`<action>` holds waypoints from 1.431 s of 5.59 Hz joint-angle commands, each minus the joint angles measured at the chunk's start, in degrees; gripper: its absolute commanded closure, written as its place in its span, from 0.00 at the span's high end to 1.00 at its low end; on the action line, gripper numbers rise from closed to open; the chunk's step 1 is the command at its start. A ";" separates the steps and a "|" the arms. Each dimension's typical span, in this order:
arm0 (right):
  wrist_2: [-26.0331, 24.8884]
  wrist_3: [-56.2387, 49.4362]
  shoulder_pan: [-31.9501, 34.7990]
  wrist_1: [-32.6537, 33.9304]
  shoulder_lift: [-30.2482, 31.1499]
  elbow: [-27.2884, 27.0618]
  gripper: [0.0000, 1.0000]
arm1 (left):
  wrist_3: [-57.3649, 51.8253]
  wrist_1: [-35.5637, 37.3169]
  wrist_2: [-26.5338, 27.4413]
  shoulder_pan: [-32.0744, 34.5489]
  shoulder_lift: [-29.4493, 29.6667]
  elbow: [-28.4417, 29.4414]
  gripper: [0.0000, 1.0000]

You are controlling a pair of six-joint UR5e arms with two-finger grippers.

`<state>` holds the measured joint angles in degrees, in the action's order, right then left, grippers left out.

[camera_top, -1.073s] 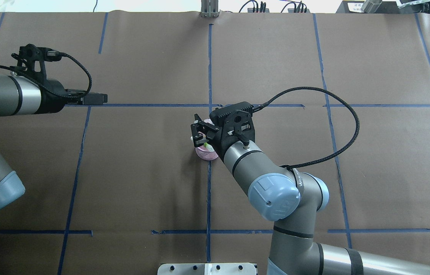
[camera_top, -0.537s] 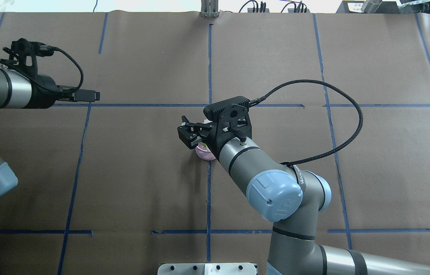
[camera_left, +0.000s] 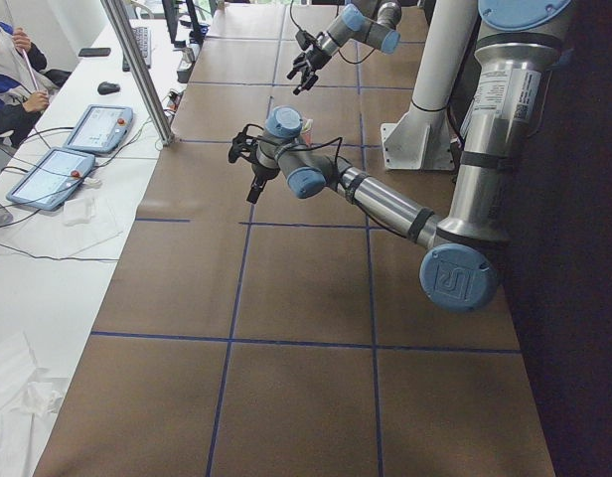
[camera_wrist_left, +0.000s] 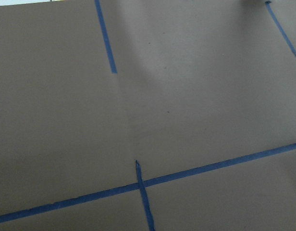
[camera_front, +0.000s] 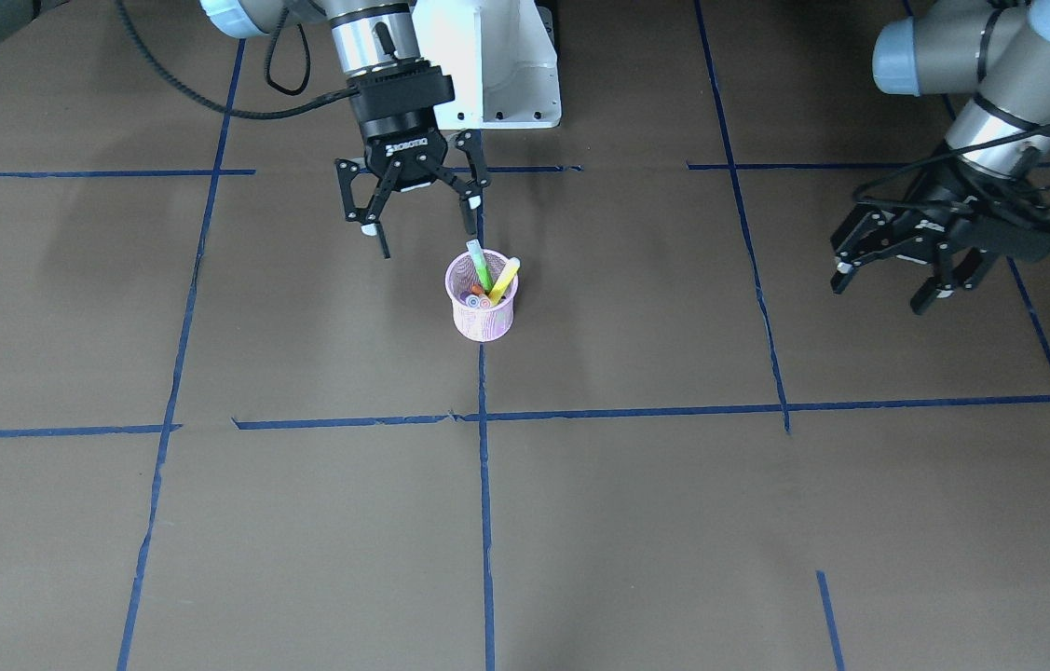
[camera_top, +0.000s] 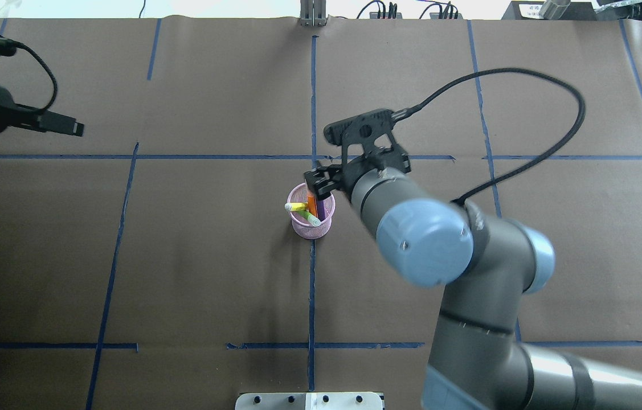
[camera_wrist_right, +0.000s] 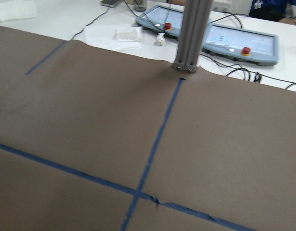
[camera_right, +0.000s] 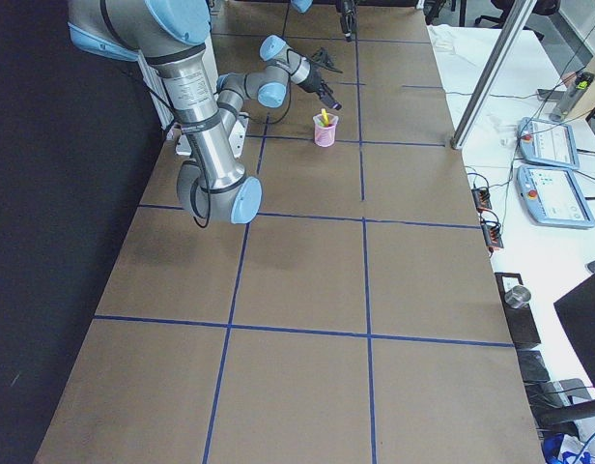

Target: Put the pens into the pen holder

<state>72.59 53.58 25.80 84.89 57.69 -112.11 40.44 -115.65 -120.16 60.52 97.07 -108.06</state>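
The pink mesh pen holder (camera_front: 484,324) stands upright at the table's middle, on a blue tape line. It holds the green pen (camera_front: 479,265), the yellow pen (camera_front: 507,276), and the orange and purple pens, whose ends (camera_front: 476,299) show inside. From overhead the pen holder (camera_top: 306,230) shows the yellow pen (camera_top: 297,206) and the orange pen (camera_top: 311,202). My right gripper (camera_front: 425,240) is open and empty, raised just beside the cup on the robot's side; it also shows overhead (camera_top: 323,180). My left gripper (camera_front: 880,291) is open and empty, far off to the side.
Brown paper with blue tape lines (camera_top: 313,102) covers the table. The white robot base (camera_front: 487,65) stands behind the right gripper. A metal post (camera_top: 313,14) rises at the far edge. Both wrist views show mostly paper and tape.
My right gripper has moved off the top of the pen holder, up and back, so the pens in it now show. My left arm has drawn away to the left.
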 commanded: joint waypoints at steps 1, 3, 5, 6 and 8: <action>21.70 -2.93 16.04 14.56 1.45 -0.65 1.00 | -8.16 12.65 -1.39 7.03 -0.83 0.22 1.00; 41.78 -19.92 33.54 14.60 11.69 1.10 1.00 | -26.03 20.08 -5.92 19.14 -0.22 9.30 1.00; 56.52 -35.83 45.16 14.51 20.31 6.61 1.00 | -33.73 20.37 -13.67 26.99 0.23 22.85 1.00; 60.61 -43.83 50.96 14.51 26.19 7.08 1.00 | -34.28 22.03 -13.96 28.06 -0.29 23.25 1.00; 63.20 -51.55 57.25 13.90 32.48 7.17 1.00 | -42.69 28.17 -15.80 30.35 -2.23 22.81 1.00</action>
<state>134.84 4.73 80.68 99.00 88.03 -105.07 1.17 -90.18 -135.39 89.83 95.55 -85.19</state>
